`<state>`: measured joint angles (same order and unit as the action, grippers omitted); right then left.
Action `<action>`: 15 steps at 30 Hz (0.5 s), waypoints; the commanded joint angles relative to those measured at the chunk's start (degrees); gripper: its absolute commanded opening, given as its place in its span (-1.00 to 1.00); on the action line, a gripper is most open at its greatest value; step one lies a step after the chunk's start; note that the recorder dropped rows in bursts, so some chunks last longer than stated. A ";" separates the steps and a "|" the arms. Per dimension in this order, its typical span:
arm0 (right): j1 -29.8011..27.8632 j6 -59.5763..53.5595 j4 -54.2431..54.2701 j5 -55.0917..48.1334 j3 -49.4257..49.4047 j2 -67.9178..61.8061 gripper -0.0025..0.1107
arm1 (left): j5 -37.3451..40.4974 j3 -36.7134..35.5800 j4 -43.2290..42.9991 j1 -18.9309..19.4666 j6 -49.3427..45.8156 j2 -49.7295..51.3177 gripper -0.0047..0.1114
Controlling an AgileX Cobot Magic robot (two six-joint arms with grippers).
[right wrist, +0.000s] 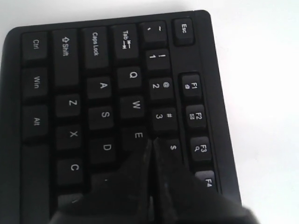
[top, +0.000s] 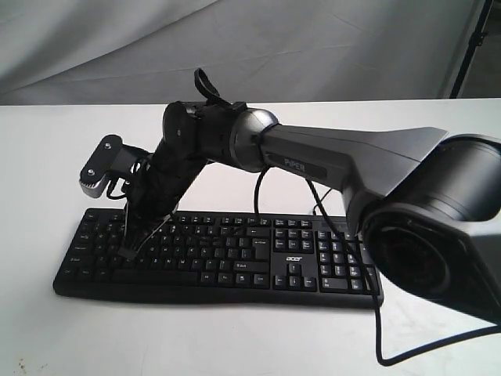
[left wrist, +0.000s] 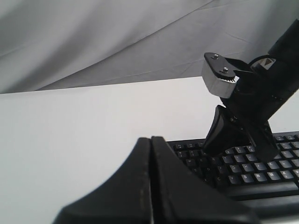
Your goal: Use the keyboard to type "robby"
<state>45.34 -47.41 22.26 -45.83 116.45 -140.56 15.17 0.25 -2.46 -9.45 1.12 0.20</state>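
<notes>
The keyboard (top: 258, 270) lies flat on the white table (top: 235, 337). The right gripper (right wrist: 152, 145) is pinched closed into one blunt point just beside E, probably so it strikes a single key. The left gripper (left wrist: 150, 177), also clenched, hangs off to the side, out of the way.

keyboard (top: 235, 254) on table (top: 47, 149), middle | right jaws over its left-end keys, beside E | arm (top: 337, 160) reaches from right
</notes>
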 commanded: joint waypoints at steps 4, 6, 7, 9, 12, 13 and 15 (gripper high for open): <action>0.63 0.31 -0.65 -0.12 0.32 0.15 -0.96 | -0.31 -0.25 -0.27 -0.36 0.16 -0.20 -0.92; 0.63 0.20 -0.76 -0.47 0.32 0.15 -0.96 | -0.31 -0.25 -0.27 -0.36 0.16 -0.20 -0.92; 0.63 0.20 -0.87 -0.61 0.32 0.15 -0.96 | -0.31 -0.25 -0.27 -0.36 0.16 -0.20 -0.92; 0.63 0.20 -1.37 -0.70 0.32 0.15 -0.96 | -0.31 -0.25 -0.27 -0.36 0.16 -0.20 -0.92; 0.63 0.32 -1.78 -0.70 0.32 0.15 -0.96 | -0.31 -0.25 -0.27 -0.36 0.16 -0.20 -0.92; 0.63 0.32 -1.98 -0.70 0.32 0.15 -0.96 | -0.31 -0.25 -0.27 -0.36 0.16 -0.20 -0.92; 0.63 0.32 -1.93 -0.56 0.32 0.04 -0.96 | -0.31 -0.25 -0.27 -0.36 0.16 -0.20 -0.92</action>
<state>45.79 -47.32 20.64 -46.16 116.45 -140.56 15.17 0.25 -2.46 -9.45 1.12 0.20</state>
